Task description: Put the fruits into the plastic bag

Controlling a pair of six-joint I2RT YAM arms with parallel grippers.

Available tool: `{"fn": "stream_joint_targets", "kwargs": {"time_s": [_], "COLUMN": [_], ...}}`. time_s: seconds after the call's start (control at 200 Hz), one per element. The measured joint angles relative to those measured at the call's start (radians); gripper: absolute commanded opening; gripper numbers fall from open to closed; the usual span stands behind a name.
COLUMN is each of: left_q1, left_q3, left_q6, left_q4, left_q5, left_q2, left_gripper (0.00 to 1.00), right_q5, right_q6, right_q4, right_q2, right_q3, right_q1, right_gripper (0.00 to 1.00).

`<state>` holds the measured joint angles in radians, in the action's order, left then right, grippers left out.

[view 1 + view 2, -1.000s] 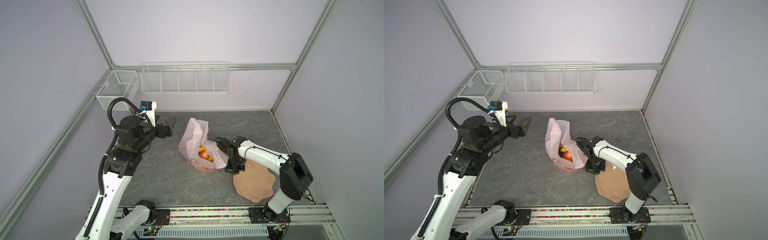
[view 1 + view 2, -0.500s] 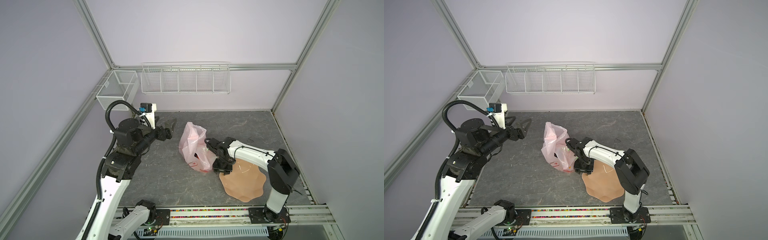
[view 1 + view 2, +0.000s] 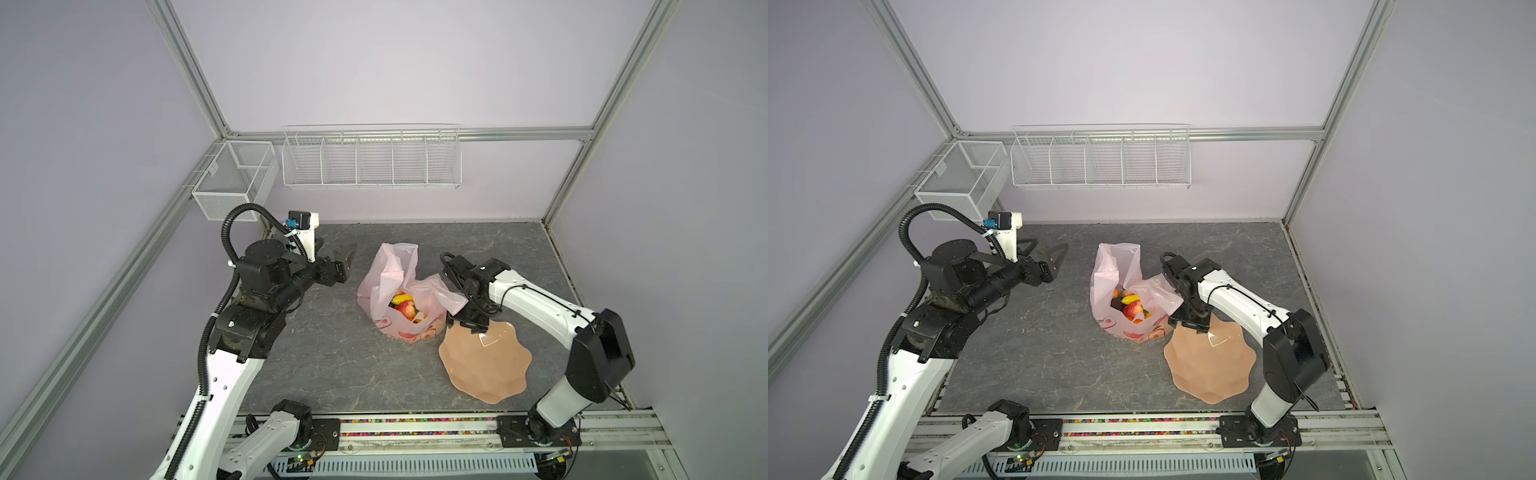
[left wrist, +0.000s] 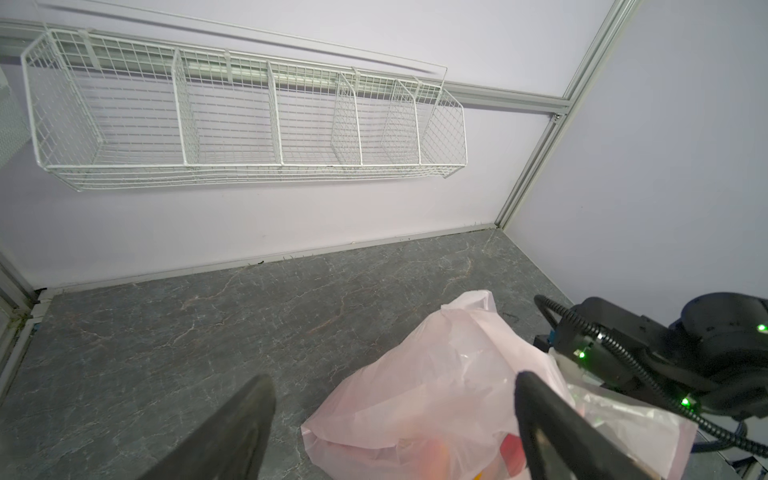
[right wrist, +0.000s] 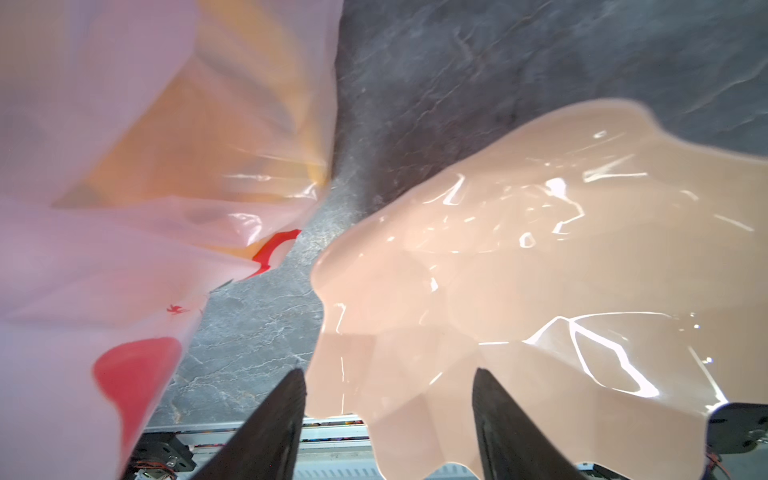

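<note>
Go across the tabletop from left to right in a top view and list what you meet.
left gripper, open → plastic bag holding the fruits → peach plate

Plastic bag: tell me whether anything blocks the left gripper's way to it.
Nothing visible does. Only bare table lies between the open left gripper and the plastic bag. The plate and right gripper sit on its other side.

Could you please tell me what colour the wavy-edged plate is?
The plate is peach; right wrist view.
</note>
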<state>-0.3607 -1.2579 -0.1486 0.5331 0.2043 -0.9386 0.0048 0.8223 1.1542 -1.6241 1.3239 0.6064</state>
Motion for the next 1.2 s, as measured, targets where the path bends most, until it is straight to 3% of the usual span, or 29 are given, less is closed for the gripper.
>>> {"fn": "stream_joint_targets", "kwargs": {"time_s": [0.31, 0.555, 0.68, 0.905, 1.2], "left_q1": [-0.002, -0.002, 0.001, 0.054, 0.076], "left_q3": [0.070, 0.114, 0.158, 0.228, 0.336], "left_q6": [-0.013, -0.034, -0.054, -0.087, -0.129], "left_q4": [0.020, 0.029, 0.041, 0.055, -0.005], "left_q5": [0.002, -0.058, -0.146, -0.254, -0.339], "left_q2": [0.023, 0.043, 0.069, 0.105, 0.121], "left_gripper": [0.90, 0.92, 0.94, 0.96, 0.99], "right_q5": [0.029, 0.039, 0.084, 0.176, 0.266], "right_q6": [-0.092, -0.180, -0.231, -0.289, -0.388], "right_q4": [0.070, 0.092, 0.080, -0.018, -0.242], "right_q2": [0.124, 0.212, 0.269, 0.397, 0.429], "right_q3": [-0.012, 0.025, 0.023, -0.010, -0.092], "right_q1": [-0.151, -0.215, -0.227, -0.251, -0.275], "right_gripper": [0.73, 1.00, 0.89, 0.89, 0.89]}}
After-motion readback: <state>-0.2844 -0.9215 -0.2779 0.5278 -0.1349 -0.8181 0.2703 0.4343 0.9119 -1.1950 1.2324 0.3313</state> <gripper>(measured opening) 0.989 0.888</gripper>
